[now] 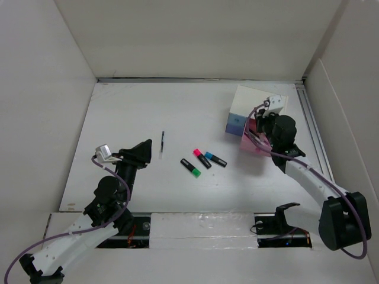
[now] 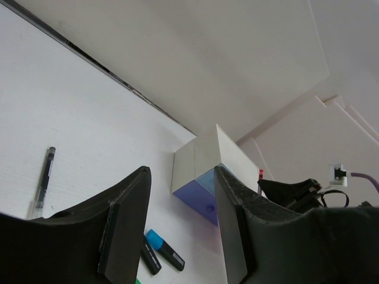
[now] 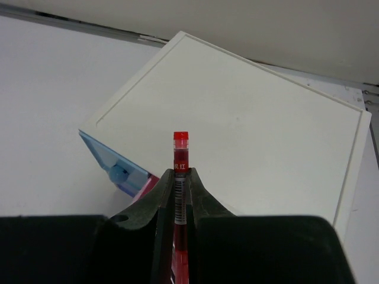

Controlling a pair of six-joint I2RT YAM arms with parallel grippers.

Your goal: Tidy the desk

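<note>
The desk (image 1: 130, 112) is a white tabletop walled by white panels. A black pen (image 1: 162, 144) lies left of centre, and it shows again in the left wrist view as the pen (image 2: 44, 180). Three highlighters lie mid-desk: green (image 1: 190, 168), pink (image 1: 202, 158) and blue (image 1: 215, 159). My left gripper (image 1: 145, 151) hovers open and empty just left of the pen, jaws partly apart (image 2: 182, 171). My right gripper (image 1: 256, 136) is shut on a red pen (image 3: 180, 155) over the white drawer box (image 3: 249, 118), beside its pulled-out pink drawer (image 1: 251, 144).
The drawer box (image 1: 257, 106) stands at the back right, its blue drawer (image 1: 235, 123) facing front. White side panels border the desk. The blue highlighter (image 2: 164, 248) and the box (image 2: 198, 160) appear between my left fingers.
</note>
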